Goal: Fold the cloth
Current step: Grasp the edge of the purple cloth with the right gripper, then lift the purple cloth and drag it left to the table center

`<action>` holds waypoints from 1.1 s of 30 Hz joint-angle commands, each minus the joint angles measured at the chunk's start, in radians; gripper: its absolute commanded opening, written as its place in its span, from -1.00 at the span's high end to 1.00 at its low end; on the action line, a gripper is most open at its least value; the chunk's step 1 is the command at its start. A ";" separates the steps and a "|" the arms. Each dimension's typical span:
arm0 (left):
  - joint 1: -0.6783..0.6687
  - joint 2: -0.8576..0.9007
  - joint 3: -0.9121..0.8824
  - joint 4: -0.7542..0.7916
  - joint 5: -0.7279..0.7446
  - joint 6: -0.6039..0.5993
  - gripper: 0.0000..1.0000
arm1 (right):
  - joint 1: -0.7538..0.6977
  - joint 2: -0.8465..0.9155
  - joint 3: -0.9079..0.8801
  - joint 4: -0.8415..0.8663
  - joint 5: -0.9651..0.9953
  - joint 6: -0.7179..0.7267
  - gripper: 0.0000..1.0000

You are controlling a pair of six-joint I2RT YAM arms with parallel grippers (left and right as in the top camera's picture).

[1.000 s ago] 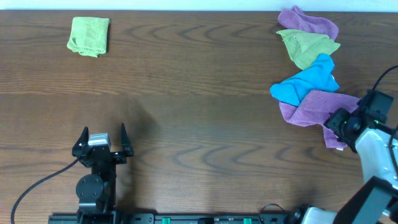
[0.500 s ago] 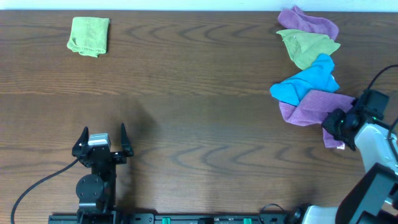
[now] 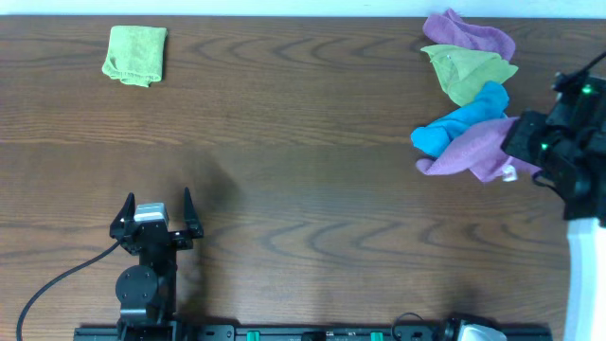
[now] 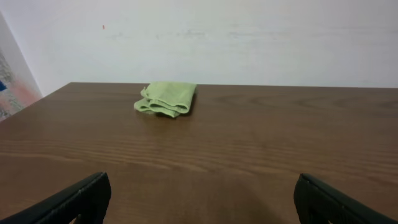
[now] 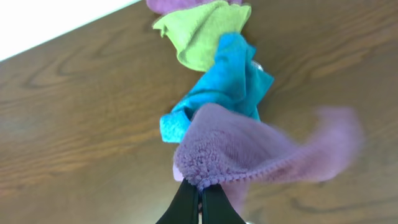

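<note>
A purple cloth [image 3: 471,152] hangs bunched from my right gripper [image 3: 519,150] at the right side of the table. In the right wrist view the gripper [image 5: 199,188] is shut on the fuzzy hemmed edge of this purple cloth [image 5: 249,152], and the rest of it trails off blurred to the right. The cloth lies partly over a blue cloth [image 3: 462,121]. My left gripper [image 3: 156,214] stands open near the front left, holding nothing; in the left wrist view this gripper [image 4: 202,196] has only bare wood between its fingers.
Beyond the blue cloth [image 5: 227,81] lie a loose green cloth [image 3: 471,70] and another purple cloth [image 3: 471,34] at the far right. A folded green cloth [image 3: 135,54] sits at the far left corner, also seen in the left wrist view [image 4: 166,99].
My right gripper closed on the purple cloth's edge and rose toward the far side, pulling the cloth up off the table. The left arm has not moved.
</note>
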 commanded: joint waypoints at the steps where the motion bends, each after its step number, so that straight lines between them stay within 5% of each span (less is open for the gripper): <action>1: 0.004 -0.006 -0.016 -0.048 -0.043 0.010 -0.91 | 0.025 -0.015 0.102 -0.067 0.007 -0.026 0.98; 13: 0.004 -0.006 -0.016 -0.048 -0.043 0.011 -0.91 | 0.291 0.047 0.154 -0.147 -0.289 -0.153 0.98; 23: 0.004 -0.006 -0.016 -0.048 -0.043 0.010 -0.91 | 0.561 0.393 0.155 0.427 -0.297 -0.114 0.97; 30: 0.004 -0.006 -0.016 -0.048 -0.043 0.010 -0.91 | 0.628 0.526 0.157 1.035 -0.545 0.191 0.97; 33: 0.004 -0.006 -0.016 -0.048 -0.043 0.010 -0.91 | 0.621 0.526 0.157 0.972 -0.531 0.170 0.97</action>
